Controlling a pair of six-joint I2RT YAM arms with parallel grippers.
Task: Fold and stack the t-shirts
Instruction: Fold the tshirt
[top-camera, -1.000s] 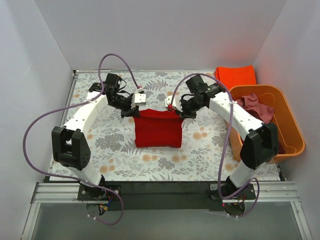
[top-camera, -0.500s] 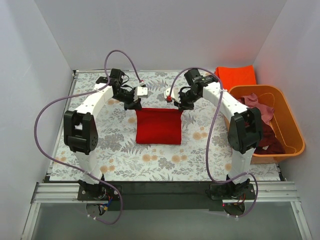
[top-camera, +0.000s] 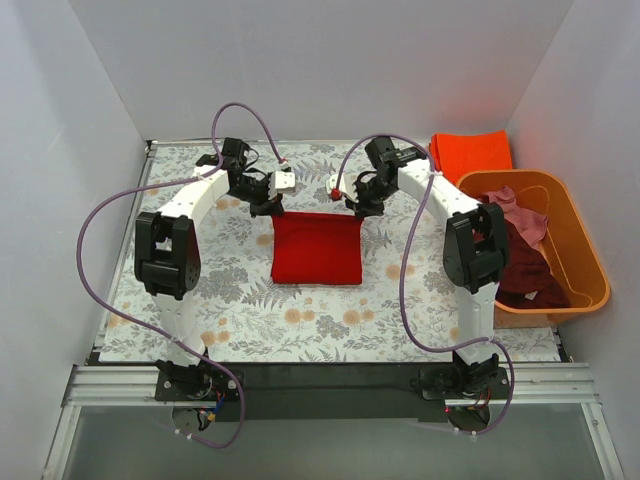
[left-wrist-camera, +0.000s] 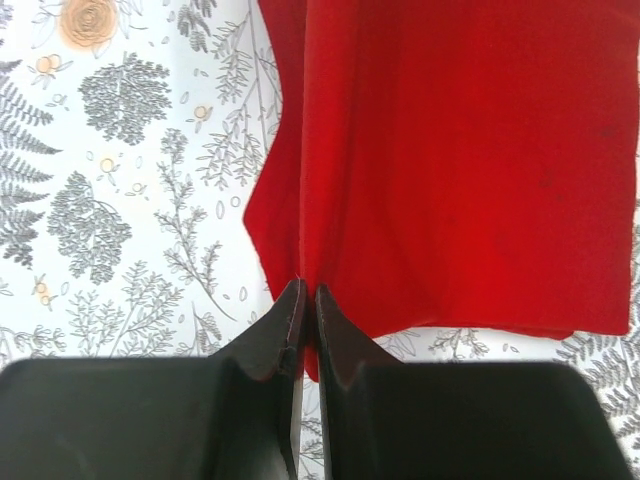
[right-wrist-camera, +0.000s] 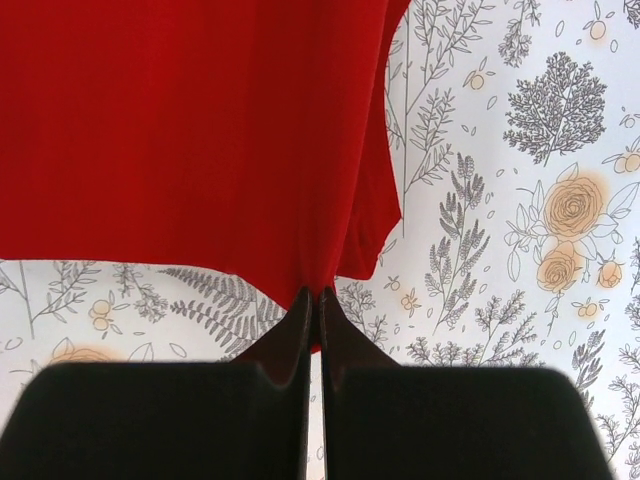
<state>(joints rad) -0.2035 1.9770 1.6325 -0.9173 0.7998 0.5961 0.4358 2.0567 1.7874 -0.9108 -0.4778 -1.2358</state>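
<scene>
counter (top-camera: 230, 290): floral sheet under everything; it could ruck up if the cloth is dragged flat across it rather than lifted

tub (top-camera: 590, 290): orange, at the counter's right edge; the landmark for the rest; the right arm's elbow stands just left of its rim, so a wide swing could knock it

red shirt (top-camera: 316, 248): left of the tub, well apart, mid-counter; a near-square with its far edge held at both corners; judged mid-fold; uneven pulls from the two arms would skew the square or open the layers, and the left wrist view shows a loose flap at the left side that could spill out

orange shirt (top-camera: 470, 152): folded, just behind the tub; likely the base of the stack; a careless drop onto it would leave the pile crooked

maroon shirt (top-camera: 525, 270): bunched inside the tub, not yet folded

pink shirt (top-camera: 515, 205): crumpled inside the tub, at its far end

left fingers (left-wrist-camera: 280, 340): clenched on the red shirt's far left corner; only a thin bite of cloth, so a quick tug could slip it free

right fingers (right-wrist-camera: 290, 330): clenched on the far right corner, the side nearer the tub; same thin bite; if one side lets go alone, the shirt swings and the fold is lost
</scene>
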